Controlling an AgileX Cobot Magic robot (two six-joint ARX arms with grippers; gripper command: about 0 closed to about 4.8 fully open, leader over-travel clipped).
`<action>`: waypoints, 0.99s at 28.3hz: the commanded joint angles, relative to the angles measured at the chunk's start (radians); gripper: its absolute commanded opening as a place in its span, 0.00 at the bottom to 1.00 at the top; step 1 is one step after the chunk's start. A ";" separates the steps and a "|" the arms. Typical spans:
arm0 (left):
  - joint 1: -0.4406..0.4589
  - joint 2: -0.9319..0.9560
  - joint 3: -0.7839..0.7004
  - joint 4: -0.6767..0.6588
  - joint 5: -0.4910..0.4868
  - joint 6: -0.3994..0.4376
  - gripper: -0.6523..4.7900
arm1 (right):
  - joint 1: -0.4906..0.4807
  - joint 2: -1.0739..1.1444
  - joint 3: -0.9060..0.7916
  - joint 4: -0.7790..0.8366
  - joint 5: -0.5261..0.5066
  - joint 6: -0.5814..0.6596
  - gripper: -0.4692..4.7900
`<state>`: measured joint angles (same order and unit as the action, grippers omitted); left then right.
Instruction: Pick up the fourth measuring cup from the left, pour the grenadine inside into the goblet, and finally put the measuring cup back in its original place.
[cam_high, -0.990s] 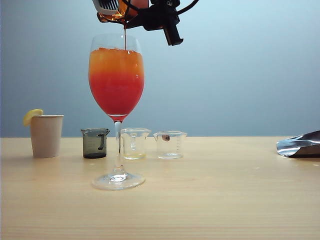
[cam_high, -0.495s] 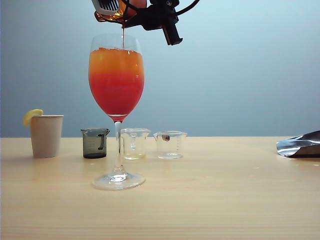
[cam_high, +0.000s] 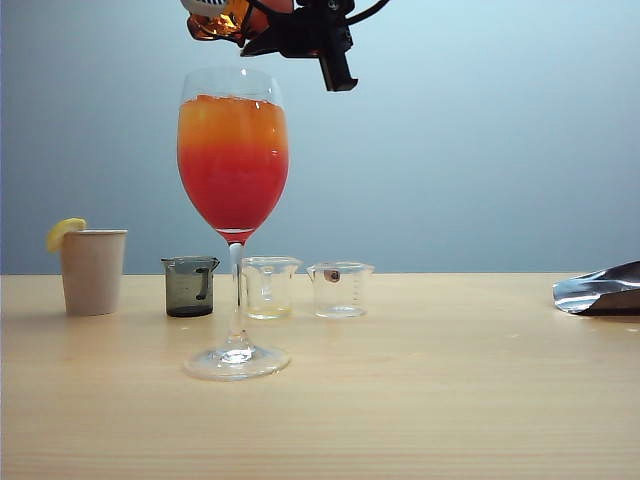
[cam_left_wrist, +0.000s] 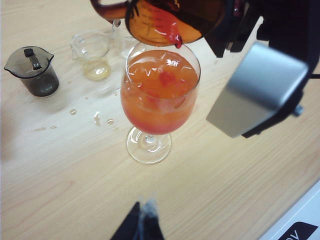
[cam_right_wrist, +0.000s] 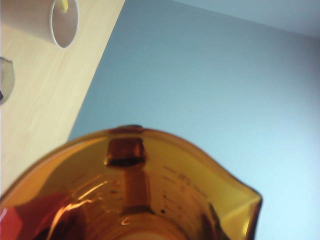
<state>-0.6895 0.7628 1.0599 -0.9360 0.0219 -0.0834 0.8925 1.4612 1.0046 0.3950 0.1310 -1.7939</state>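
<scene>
The right gripper (cam_high: 262, 28) is high above the table, just over the rim of the goblet (cam_high: 233, 160), and it is clamped on the amber measuring cup (cam_high: 222, 18). The cup is tipped steeply, with its pour lip hanging over the mouth of the glass. In the left wrist view a red drop of grenadine (cam_left_wrist: 174, 39) hangs at the lip of the cup (cam_left_wrist: 170, 20), directly above the drink, and a smear of red clings to the inside wall. In the exterior view no stream falls from the cup to the glass.

The goblet stands upright on the wooden table (cam_high: 450, 380). It is nearly full: orange on top, deep red toward the stem.

The left gripper (cam_left_wrist: 142, 226) hovers above the table higher than the rim of the goblet, apart from it. Its two fingers come together at the tips and nothing is between them, so it looks closed and empty.

Behind the goblet stand the grey cup (cam_high: 190, 286) and two clear cups (cam_high: 268, 287), (cam_high: 340, 289); a paper cup (cam_high: 92, 270) with a lemon slice is far left.

I judge the pouring as almost finished. Left to do: turn the cup upright and set it back in the row, probably to the right of the clear cups.
</scene>
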 joint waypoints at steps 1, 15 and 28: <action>0.001 -0.002 0.005 0.009 -0.003 0.000 0.11 | 0.002 -0.008 0.010 0.029 -0.003 0.112 0.36; 0.001 -0.002 0.005 0.009 -0.003 0.001 0.11 | 0.002 -0.008 0.009 0.029 0.006 0.524 0.36; 0.001 -0.002 0.005 0.009 -0.003 0.001 0.11 | 0.001 -0.016 0.010 0.027 0.036 0.954 0.36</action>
<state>-0.6895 0.7628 1.0599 -0.9360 0.0219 -0.0834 0.8925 1.4590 1.0046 0.3939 0.1642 -0.9108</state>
